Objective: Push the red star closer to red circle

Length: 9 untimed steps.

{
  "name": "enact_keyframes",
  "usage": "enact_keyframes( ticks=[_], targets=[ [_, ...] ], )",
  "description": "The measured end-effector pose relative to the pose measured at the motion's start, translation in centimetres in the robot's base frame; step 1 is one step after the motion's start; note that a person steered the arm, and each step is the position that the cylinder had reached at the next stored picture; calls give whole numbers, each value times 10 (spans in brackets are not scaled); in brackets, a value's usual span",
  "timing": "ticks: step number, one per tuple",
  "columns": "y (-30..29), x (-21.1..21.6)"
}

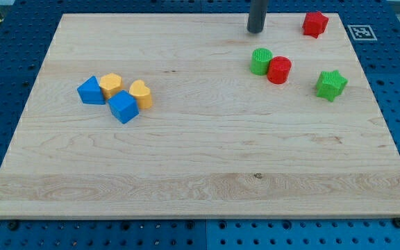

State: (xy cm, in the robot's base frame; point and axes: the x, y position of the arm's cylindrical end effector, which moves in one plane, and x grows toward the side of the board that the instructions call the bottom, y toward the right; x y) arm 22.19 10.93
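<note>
The red star (314, 23) lies near the view's top right corner of the wooden board (186, 180). The red circle (279, 70) lies below and to the left of it, with a green circle (260, 61) touching its left side. My tip (255, 30) stands near the board's top edge, above the green circle and apart from it, and well to the left of the red star.
A green star (330, 85) lies to the right of the red circle. At the view's left, two blue blocks (91, 91) (123, 107) and two orange blocks (111, 85) (141, 94) sit in a tight cluster. A marker tag (360, 32) is beyond the top right corner.
</note>
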Motion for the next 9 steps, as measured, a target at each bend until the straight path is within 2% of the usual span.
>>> enact_keyframes(
  ticks=[1,2,4,5,6,7,9],
  targets=[
    [25,-29],
    [53,-30],
    [163,-30],
    [160,-29],
    [129,-11],
    [106,13],
    [102,65]
  ],
)
